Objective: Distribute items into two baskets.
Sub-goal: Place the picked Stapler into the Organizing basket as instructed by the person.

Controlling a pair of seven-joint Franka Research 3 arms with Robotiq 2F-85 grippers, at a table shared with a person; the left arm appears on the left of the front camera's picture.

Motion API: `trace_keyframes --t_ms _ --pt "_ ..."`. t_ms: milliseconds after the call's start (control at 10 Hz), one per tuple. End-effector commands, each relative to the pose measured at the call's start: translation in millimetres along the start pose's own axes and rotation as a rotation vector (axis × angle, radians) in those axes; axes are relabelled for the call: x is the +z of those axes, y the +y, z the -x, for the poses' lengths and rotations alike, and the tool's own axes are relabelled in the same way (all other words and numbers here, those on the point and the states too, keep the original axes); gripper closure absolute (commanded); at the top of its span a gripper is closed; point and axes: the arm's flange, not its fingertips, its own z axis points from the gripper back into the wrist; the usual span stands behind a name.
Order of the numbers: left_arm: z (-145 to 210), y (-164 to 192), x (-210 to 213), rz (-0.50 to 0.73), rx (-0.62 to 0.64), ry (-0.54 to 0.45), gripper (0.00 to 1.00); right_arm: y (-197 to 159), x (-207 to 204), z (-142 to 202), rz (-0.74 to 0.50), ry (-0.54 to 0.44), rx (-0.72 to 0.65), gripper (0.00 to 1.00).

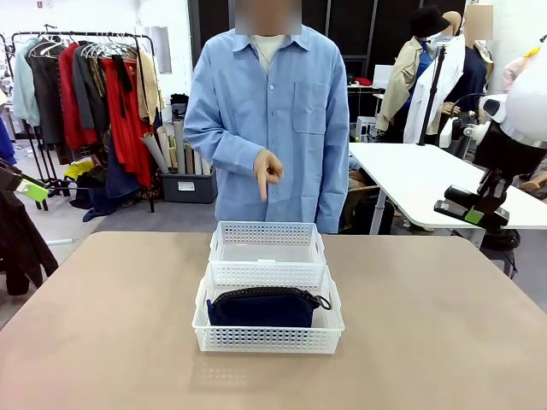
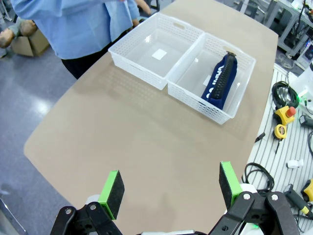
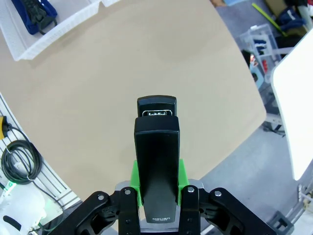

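The left tool (image 2: 168, 183) hangs wide open above the bare tabletop (image 2: 146, 142), touching nothing. At centre, the navy pouch (image 1: 263, 307) fills the nearer basket (image 1: 268, 338); the farther basket (image 1: 267, 232) holds nothing. The right tool (image 1: 473, 212), raised, clamps the black stapler (image 3: 156, 161).

text: none legible | stapler (image 3: 157, 161): small print on its body (too blurred to read)

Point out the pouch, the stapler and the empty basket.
pouch (image 1: 261, 309), front view, middle of its navy side.
stapler (image 3: 156, 161), right wrist view, middle of its black top.
empty basket (image 1: 267, 234), front view, near lattice wall.
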Motion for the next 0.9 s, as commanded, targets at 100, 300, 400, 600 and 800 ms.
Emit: trace_keyframes --t_ms 100,300,400,600,800 --pt "0.3 -0.1 0.2 0.008 -0.008 -0.019 0.00 -0.4 1.3 -0.1 0.016 -0.001 -0.003 1.00" --pt "0.3 -0.1 0.2 0.008 -0.008 -0.019 0.00 -0.4 1.3 -0.1 0.016 -0.001 -0.003 1.00" --pt "0.3 -0.1 0.2 0.008 -0.008 -0.019 0.00 -0.4 1.3 -0.1 0.016 -0.001 -0.003 1.00" --pt "0.3 -0.1 0.2 0.008 -0.008 -0.019 0.00 -0.4 1.3 -0.1 0.016 -0.001 -0.003 1.00" --pt "0.3 -0.1 0.2 0.008 -0.008 -0.019 0.00 -0.4 1.3 -0.1 0.016 -0.001 -0.003 1.00"
